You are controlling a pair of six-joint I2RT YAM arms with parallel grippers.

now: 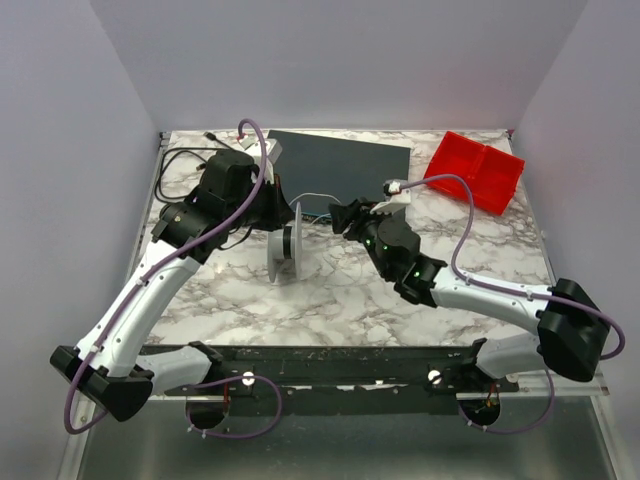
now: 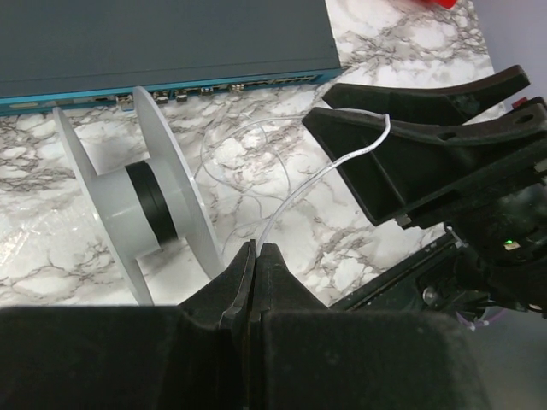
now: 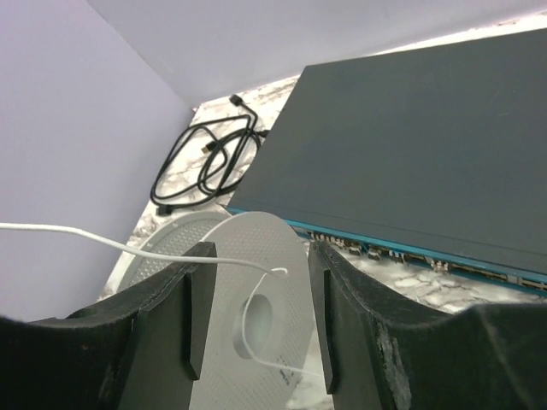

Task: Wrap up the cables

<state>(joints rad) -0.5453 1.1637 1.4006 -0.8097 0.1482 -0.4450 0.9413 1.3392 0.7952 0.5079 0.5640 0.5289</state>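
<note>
The cable is a very thin white wire (image 2: 342,159). My left gripper (image 2: 255,248) is shut on it, and the wire arcs up from those jaws to my right gripper's fingers (image 2: 410,128). My right gripper (image 3: 261,249) is open. The wire (image 3: 111,241) lies over its left finger and curls down between the jaws, in front of the white spool (image 3: 256,316). The spool (image 1: 283,252) stands on edge on the marble table, just below both grippers. In the top view my left gripper (image 1: 290,213) and right gripper (image 1: 338,217) face each other, with the wire (image 1: 318,196) arching between them.
A dark flat box with a blue port edge (image 1: 340,165) lies just behind the spool. A thicker black cord (image 1: 185,160) is coiled at the back left. A red bin (image 1: 478,170) sits at the back right. Purple arm cables loop above both wrists.
</note>
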